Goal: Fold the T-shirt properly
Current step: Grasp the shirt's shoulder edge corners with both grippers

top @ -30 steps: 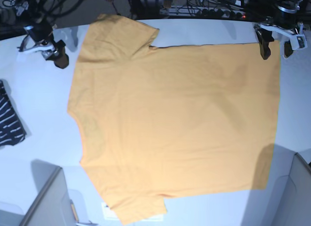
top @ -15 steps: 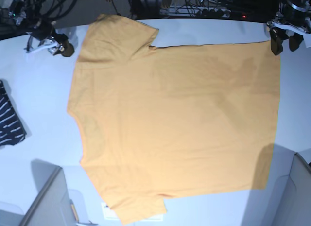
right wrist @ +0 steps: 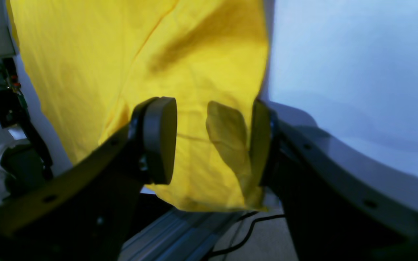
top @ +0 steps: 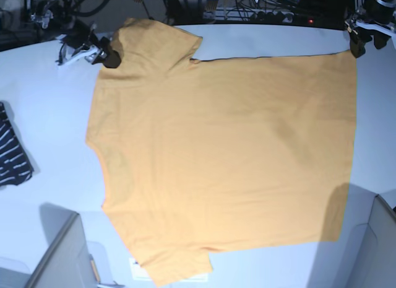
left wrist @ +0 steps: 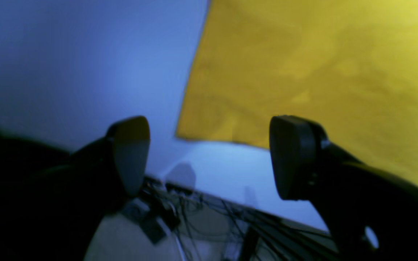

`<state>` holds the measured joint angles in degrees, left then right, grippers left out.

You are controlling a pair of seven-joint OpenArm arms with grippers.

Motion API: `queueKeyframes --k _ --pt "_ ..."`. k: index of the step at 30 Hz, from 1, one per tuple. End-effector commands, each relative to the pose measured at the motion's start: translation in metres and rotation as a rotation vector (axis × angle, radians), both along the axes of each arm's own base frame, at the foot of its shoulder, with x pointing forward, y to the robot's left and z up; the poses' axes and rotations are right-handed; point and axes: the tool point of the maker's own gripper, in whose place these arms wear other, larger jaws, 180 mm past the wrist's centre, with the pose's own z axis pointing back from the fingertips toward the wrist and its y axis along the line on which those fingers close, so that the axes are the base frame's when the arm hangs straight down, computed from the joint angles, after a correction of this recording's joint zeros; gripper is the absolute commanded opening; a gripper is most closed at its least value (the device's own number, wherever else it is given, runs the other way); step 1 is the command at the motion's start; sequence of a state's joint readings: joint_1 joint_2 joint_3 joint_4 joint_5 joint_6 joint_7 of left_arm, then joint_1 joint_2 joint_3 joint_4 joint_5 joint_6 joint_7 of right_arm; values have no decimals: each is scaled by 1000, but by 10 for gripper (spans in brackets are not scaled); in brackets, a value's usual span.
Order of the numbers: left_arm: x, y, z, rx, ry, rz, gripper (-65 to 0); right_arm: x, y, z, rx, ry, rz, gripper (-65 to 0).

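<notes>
The T-shirt [top: 223, 158] lies spread flat on the white worktop [top: 43, 121], filling the middle of the base view, one sleeve reaching the top centre-left and the other the bottom centre-left, its hem running down the right side. At upper left of that view the right end effector [top: 110, 54] sits at the outer edge of the upper sleeve; its wrist camera shows the fingers [right wrist: 158, 139] spread with sleeve fabric between them — one pad appears to touch the cloth edge, the other stands apart, so nothing is pinched. At the upper right corner the left end effector [top: 365, 43] hangs just off the shirt's top hem corner; in its wrist view the fingers [left wrist: 131, 152] stand wide apart over bare worktop, the cloth corner lying just beyond them, untouched. A dark striped garment [top: 11, 155] lies at the left edge, well apart from the shirt. Cables [top: 260, 14] run behind the worktop's far rim.
</notes>
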<state>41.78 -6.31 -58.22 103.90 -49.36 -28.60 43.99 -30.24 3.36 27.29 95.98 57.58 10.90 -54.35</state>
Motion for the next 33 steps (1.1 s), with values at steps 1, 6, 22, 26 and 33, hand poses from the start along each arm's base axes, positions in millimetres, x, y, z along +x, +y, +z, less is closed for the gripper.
queueKeyframes --k 1,6,22,26,33 --pt "2 5 5 4 -26 6 -155 -21 5 -13 -18 93 44 -350" --pt "-7 7 -15 -44 -5 20 -155 -13 6 -12 -16 78 46 -429" --pt "1 8 -75 -221 -9 135 -156 -14 3 -25 -1 115 36 -650" --pt "19 -12 -86 -256 16 48 -156 -14 3 -25 -1 115 36 -650" --pt "23 -20 -97 -298 20 55 -156 -15 3 -25 -1 116 36 -650"
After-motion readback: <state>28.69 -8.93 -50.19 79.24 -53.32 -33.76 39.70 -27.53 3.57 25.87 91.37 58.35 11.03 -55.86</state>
